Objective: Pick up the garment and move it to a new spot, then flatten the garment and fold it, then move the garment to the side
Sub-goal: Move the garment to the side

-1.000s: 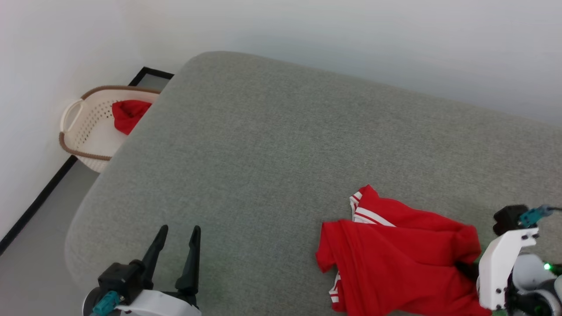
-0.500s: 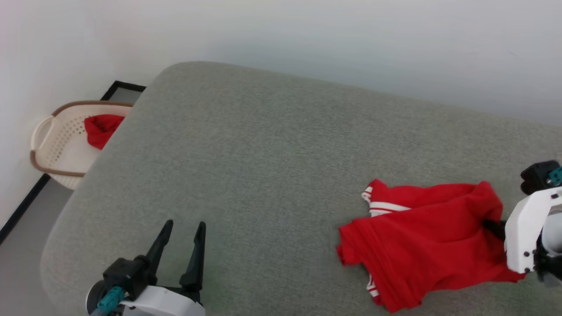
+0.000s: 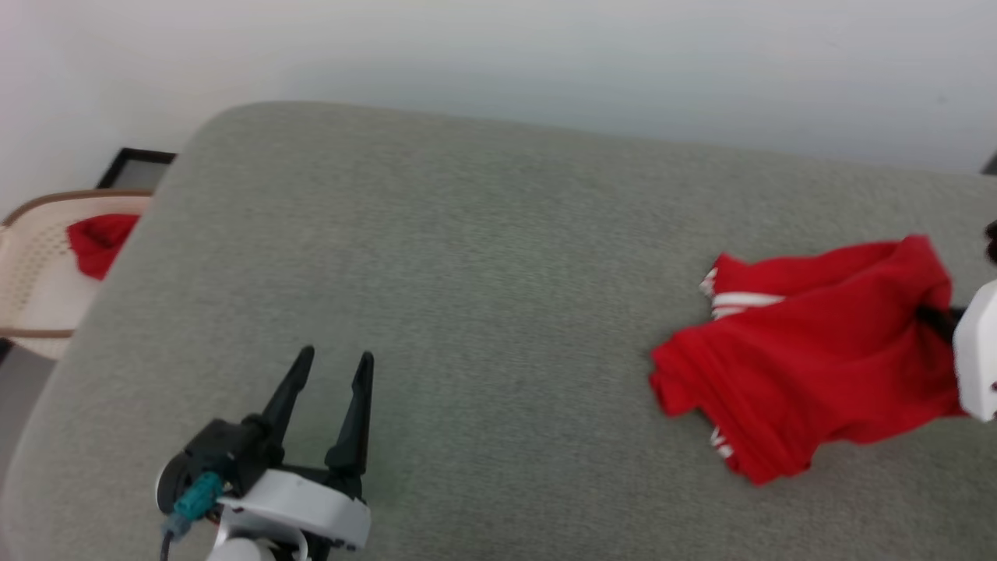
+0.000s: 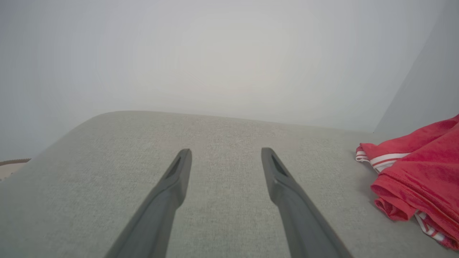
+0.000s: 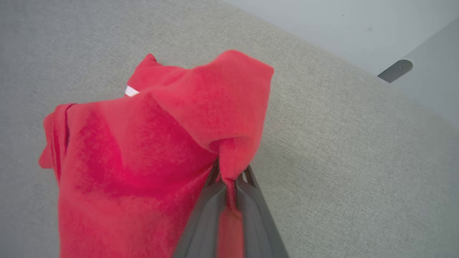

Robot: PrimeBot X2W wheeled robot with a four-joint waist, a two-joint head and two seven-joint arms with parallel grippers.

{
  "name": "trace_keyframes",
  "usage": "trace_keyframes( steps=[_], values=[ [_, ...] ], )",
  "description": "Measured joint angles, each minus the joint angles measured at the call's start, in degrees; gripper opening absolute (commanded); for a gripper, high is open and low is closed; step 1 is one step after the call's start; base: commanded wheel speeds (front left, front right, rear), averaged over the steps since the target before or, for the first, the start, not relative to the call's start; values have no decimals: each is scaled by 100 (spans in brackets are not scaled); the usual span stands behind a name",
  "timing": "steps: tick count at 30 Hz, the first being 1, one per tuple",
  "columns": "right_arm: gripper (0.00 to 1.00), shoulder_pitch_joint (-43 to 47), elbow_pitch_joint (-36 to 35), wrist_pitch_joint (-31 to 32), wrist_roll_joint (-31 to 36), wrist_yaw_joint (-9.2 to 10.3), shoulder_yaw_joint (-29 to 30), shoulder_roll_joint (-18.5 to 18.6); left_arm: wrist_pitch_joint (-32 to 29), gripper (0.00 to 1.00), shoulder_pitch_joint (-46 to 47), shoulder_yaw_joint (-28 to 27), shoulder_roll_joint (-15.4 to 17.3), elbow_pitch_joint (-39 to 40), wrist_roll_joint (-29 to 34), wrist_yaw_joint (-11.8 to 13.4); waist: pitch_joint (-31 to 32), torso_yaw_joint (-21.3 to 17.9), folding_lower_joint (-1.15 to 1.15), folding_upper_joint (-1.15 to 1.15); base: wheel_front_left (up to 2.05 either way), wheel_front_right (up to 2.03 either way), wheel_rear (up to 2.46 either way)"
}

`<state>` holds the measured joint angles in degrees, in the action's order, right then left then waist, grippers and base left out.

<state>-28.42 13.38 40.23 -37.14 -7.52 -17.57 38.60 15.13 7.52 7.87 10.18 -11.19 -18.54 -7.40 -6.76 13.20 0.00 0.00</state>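
The pale grey-green upholstered surface point(image 3: 467, 273) has a rounded corner at the far left and a long far edge running along the wall point(image 3: 545, 62). Most of its middle and left lies bare, so there is wide open room between the two arms. The left gripper point(image 3: 336, 356) hovers over the near left part with its two dark fingers spread wide and nothing between them. The garment point(image 3: 802, 358) is well apart from it, at the right side of the surface. There the right gripper point(image 5: 229, 177) has its fingers pinched tight on a fold of the red cloth, so that the fold is bunched up into a peak. The rest drapes down to the surface, with striped red-and-white trim showing at its far and near edges. Compared with a second ago the head camera has swung, and the whole scene sits further left in the view. Even so, the garment has travelled right and away from the near edge, and it is drawn up more at the gripped end. The left gripper is as open as before. Beyond the left edge, on the grey floor point(image 3: 14, 386) by a black baseboard point(image 3: 132, 160), stands a cream perforated laundry basket point(image 3: 31, 273) with a brown rim. A small plain red cloth point(image 3: 100, 241) lies inside it. The wall is plain and pale.
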Motion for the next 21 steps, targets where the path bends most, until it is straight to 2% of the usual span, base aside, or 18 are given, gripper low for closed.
trace_keyframes(
  steps=[21],
  values=[
    [0,-1352,379,-1012,16,0,-533,1033,0,100,1215,292,283,153,123,0,-1145,-1032,0,0,0,0,0]
  ],
)
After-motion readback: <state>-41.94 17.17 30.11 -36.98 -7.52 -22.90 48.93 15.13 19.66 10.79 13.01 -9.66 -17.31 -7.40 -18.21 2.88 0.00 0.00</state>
